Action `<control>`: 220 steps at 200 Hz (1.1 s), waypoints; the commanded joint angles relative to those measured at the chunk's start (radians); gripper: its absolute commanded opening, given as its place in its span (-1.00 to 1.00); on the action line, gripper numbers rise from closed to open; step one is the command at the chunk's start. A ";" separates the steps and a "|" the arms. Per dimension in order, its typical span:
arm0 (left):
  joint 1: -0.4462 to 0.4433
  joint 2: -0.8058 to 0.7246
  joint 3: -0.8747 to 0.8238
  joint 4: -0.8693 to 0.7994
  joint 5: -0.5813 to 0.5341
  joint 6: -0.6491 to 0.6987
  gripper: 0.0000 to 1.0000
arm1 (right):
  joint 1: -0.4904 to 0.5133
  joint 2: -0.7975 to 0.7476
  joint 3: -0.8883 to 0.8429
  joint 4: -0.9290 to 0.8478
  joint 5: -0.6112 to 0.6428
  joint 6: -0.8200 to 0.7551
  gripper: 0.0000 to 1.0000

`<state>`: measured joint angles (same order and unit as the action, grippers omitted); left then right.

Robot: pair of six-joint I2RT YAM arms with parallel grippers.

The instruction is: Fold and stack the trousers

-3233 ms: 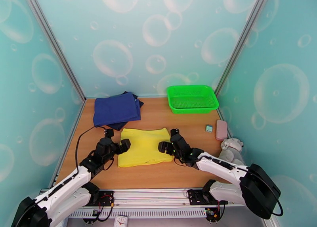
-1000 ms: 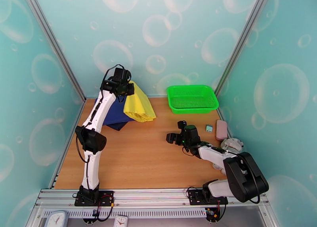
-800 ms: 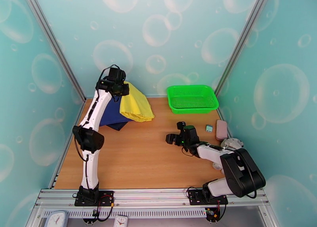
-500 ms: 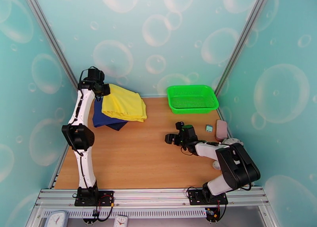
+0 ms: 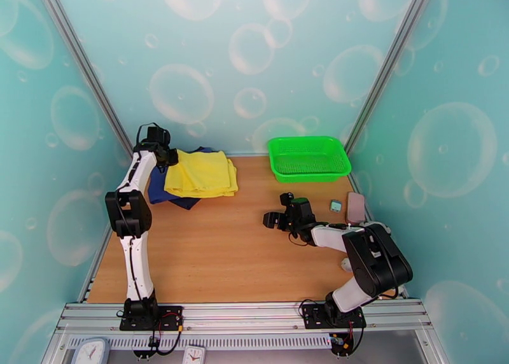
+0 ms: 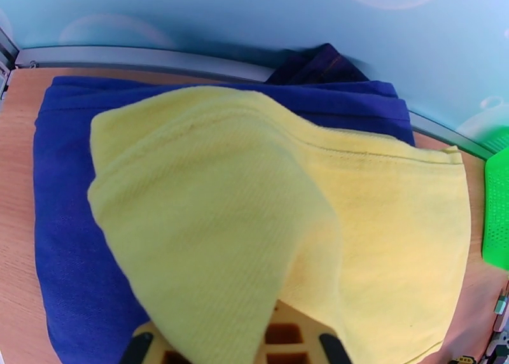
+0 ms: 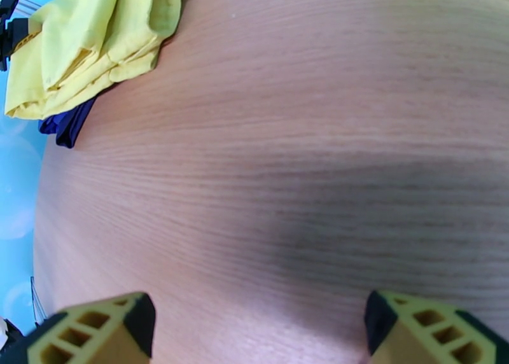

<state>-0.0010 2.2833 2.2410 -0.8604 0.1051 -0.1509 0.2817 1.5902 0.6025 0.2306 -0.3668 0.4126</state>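
- Your left claw (image 5: pixel 168 159) reaches to the far left corner of the bench (image 5: pixel 223 257), and it is clamped tight on the trousers (image 5: pixel 202 174)
- In the left wrist view the yellow trousers (image 6: pixel 286 219) drape over the claw's pads (image 6: pixel 286 333), with one fold rising from the bundle down to the grip
- The trousers lie as a folded, roughly rectangular bundle on top of the navy garments (image 5: pixel 167 193), and their left edge is the part drawn towards the claw
- From the left wrist you see the navy garments (image 6: pixel 70 231) showing on the left and along the far side of the yellow cloth; from above they show at the near left
- Your right claw (image 5: pixel 275 209) sits low over bare wood right of the bench's middle, pointing left, well apart from the stack
- Its jaws stand wide, and the right wrist view shows plain bench (image 7: pixel 286 168) between the two tips of the right claw (image 7: pixel 261 333), with no cloth in them
- In that same view the trousers (image 7: pixel 89 34) sit in the top left corner, with an edge of the navy garments (image 7: pixel 67 126) poking out beneath them
- The green basket (image 5: pixel 308 158) stands at the far right of the bench, apart from the stack
- A small block (image 5: pixel 334 206) and a pink oblong piece (image 5: pixel 355 207) lie near the right edge, beside the right arm
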 commanded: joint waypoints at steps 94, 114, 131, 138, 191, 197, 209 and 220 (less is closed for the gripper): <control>0.152 0.164 -0.065 0.212 -0.004 -0.012 -1.00 | 0.050 0.091 0.027 -0.033 -0.008 -0.044 0.84; 0.145 0.097 -0.173 0.334 -0.055 -0.023 -1.00 | 0.054 0.110 0.033 -0.034 0.006 -0.053 0.84; 0.142 0.006 -0.271 0.421 -0.105 -0.030 -0.92 | 0.057 0.128 0.043 -0.066 -0.002 -0.056 0.85; 0.142 -0.026 -0.298 0.440 -0.119 -0.033 -0.89 | 0.058 0.132 0.046 -0.066 -0.007 -0.057 0.85; 0.148 -0.230 -0.524 0.583 -0.155 -0.085 -0.53 | 0.077 0.127 0.057 -0.083 -0.006 -0.064 0.86; 0.147 -0.259 -0.556 0.610 -0.167 -0.092 -0.25 | 0.079 0.125 0.056 -0.083 -0.005 -0.063 0.86; 0.139 -0.319 -0.626 0.667 -0.202 -0.098 0.17 | 0.080 0.120 0.056 -0.083 -0.004 -0.064 0.86; 0.119 -0.380 -0.702 0.727 -0.256 -0.089 0.45 | 0.083 0.115 0.058 -0.084 -0.004 -0.065 0.86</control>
<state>0.1375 2.0338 1.6516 -0.3008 -0.0341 -0.2272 0.3279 1.6382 0.6628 0.1902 -0.3092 0.3683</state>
